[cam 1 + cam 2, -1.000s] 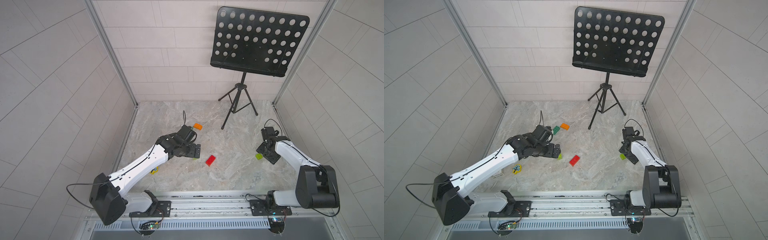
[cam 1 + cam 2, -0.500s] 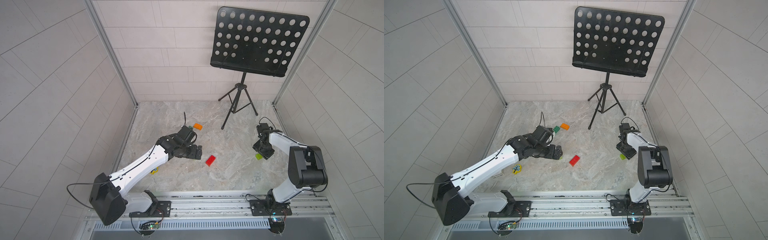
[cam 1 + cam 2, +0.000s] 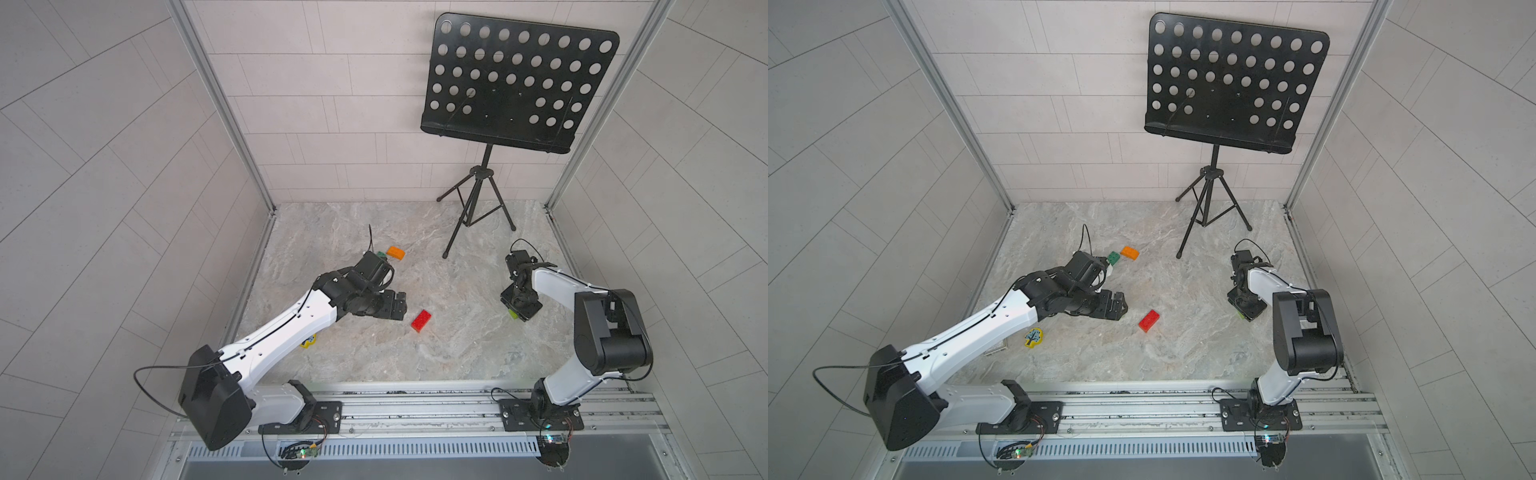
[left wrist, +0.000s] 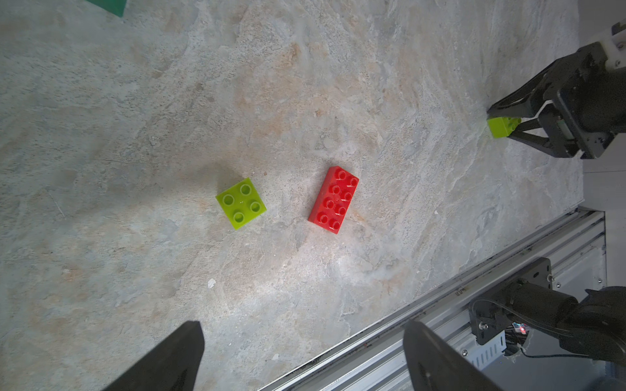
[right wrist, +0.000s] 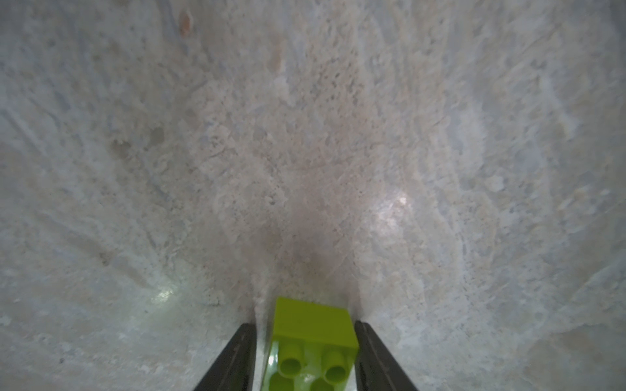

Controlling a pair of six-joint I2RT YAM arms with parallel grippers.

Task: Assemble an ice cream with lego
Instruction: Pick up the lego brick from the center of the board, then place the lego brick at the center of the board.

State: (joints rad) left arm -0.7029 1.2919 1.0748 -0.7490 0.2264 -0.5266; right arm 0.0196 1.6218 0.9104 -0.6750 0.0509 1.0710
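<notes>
A lime-green brick [image 5: 313, 321] stands upright on the marble floor at the right, studs up toward my right gripper [image 5: 305, 338]. The gripper is open and straddles it: one finger touches the brick, and a thin gap shows at the other. The left wrist view shows the same brick [image 4: 501, 127] at those fingertips. My left gripper [image 3: 395, 305] hovers wide open and empty over a second lime-green brick [image 4: 241, 203], beside the red brick [image 3: 421, 320]. The orange brick [image 3: 1130, 252] and dark green brick [image 3: 1113, 257] lie behind the left wrist.
A black music stand [image 3: 478, 208] has its tripod on the back right of the floor. A flat yellow piece [image 3: 1033, 336] lies beside the left arm. The metal rail [image 3: 415, 407] runs along the front edge. Walls close in both sides.
The right arm's elbow has swung up and forward, and its fingers have narrowed around the lime-green brick. The left gripper has drifted slightly toward the red brick, still wide open.
</notes>
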